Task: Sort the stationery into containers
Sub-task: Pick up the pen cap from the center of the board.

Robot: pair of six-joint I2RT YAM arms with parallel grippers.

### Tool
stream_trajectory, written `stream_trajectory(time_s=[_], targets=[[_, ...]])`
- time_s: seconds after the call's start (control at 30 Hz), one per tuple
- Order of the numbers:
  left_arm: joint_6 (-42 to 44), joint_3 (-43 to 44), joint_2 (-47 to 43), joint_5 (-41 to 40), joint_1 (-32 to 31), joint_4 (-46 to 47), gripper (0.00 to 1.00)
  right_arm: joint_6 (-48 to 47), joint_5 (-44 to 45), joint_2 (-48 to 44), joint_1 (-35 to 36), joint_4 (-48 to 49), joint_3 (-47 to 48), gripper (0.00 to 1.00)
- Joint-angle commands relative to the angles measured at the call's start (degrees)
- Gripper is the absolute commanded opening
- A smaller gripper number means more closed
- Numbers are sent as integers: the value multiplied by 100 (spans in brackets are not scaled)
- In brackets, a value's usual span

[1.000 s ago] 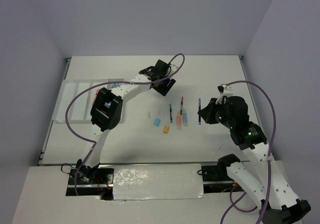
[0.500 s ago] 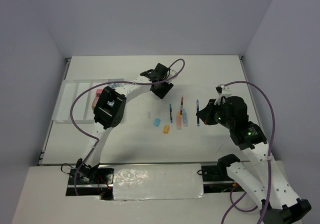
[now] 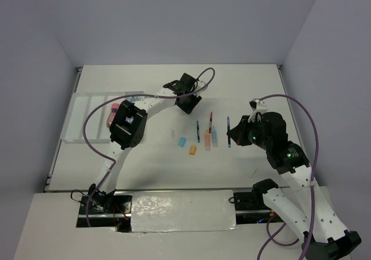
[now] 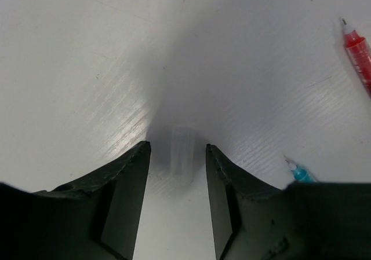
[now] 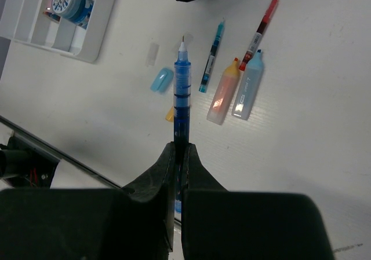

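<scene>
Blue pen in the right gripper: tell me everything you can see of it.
The blue pen is thin, with a translucent blue, plastic-looking barrel, darker bands and a fine pointed tip. The right gripper is shut on about its middle; nothing else visibly touches it. It lies crosswise to the fingers, tip toward the far side of the table, to the right of the red pen.
</scene>
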Motion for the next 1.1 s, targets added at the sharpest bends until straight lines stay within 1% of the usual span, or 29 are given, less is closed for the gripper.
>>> stream_trajectory(time_s=[0.0,0.1,0.2,0.27,0.4,0.47,0.5,0.53,0.6,0.67,0.7,0.8,0.83,0.87,0.9,0.93,0.97,1.0,1.03,1.07], targets=[[65,165,226,210,38,-189,55,-61,-96,-78,62,8,84,2],[-23,192,288,465,91,-268,53,-61,-78,-121,53,-9,76,2],[-119,192,367,588,143,-329,48,-52,-96,-148,62,-27,102,2],[-181,148,384,623,187,-365,39,-61,-87,-165,70,-71,137,2],[-286,148,411,728,301,-523,33,-43,-122,-201,70,-88,190,2],[-348,183,428,755,328,-628,25,-35,-148,-218,70,-80,207,2],[-374,200,428,773,354,-663,19,-26,-149,-210,79,-88,216,2],[-383,209,411,764,363,-716,15,-34,-175,-218,71,-88,216,2],[-401,218,376,738,372,-760,0,-26,-192,-227,79,-80,208,2],[-444,236,244,799,372,-734,0,-26,-236,-236,79,-53,181,2],[-688,201,166,860,372,-699,0,-26,-245,-236,79,-18,172,2],[-1049,26,-335,1018,363,-331,0,9,-359,-140,70,130,94,2],[-1173,-45,-684,1141,363,-191,0,18,-429,-104,79,192,24,2],[-1279,-106,-853,1185,372,-59,0,27,-613,-87,79,271,-12,2],[-1558,-185,-1055,1238,372,212,0,79,-684,-69,79,420,-56,2],[-1709,-351,-1457,1291,372,346,0,97,-754,-43,79,500,-143,2],[-1850,-440,-1644,1326,372,460,0,115,-833,-51,88,596,-196,2],[-2190,-711,-1881,1326,372,722,0,124,-1034,-69,105,849,-258,2],[-2359,-905,-2362,1326,363,890,0,158,-1071,-173,132,1026,-406,1],[-2544,-1116,-2610,1344,363,1075,0,307,-1054,-244,271,1184,-477,1]])
